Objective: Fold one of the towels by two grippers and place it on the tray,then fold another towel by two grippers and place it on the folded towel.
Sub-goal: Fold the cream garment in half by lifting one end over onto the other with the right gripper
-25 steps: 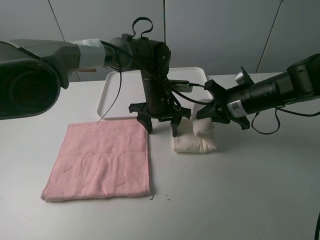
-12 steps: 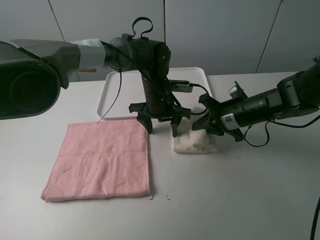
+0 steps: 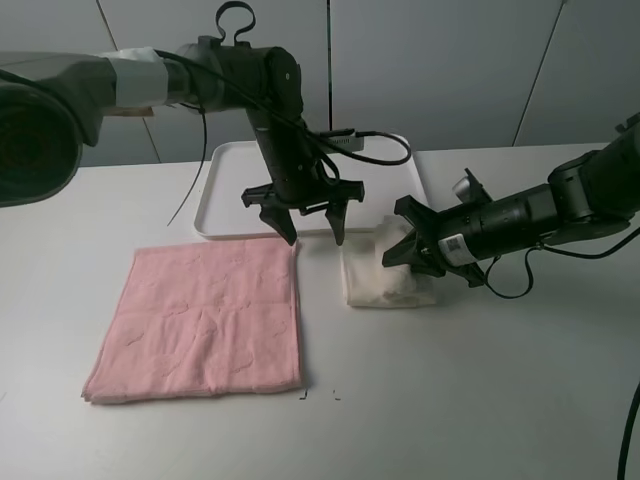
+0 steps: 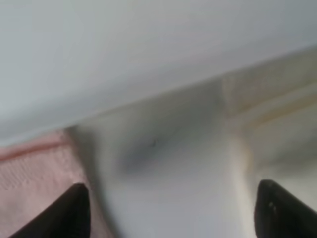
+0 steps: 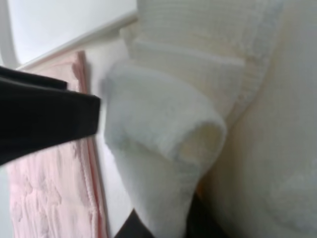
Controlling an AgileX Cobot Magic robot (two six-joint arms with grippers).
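pinching shut with the right gripper on a raised roll near the middle of the cream towel; hard to tell from the blurred wrist view the depth of that bite. hovering spread wide and empty with the left gripper, over the bare strip of table between the two towels, just in front of the tray. already folded down to a small bundle, that cream towel, yet lying on the table just beside the tray's front corner, not in it. nothing on the tray so far. flat, square and unfolded on the left arm's side, the pink towel, apart from both grippers. by the look of things: first fold about done, move onto the tray not yet made, and the whole second half left, meaning fold the pink towel, carry it over, stack it on the cream one.
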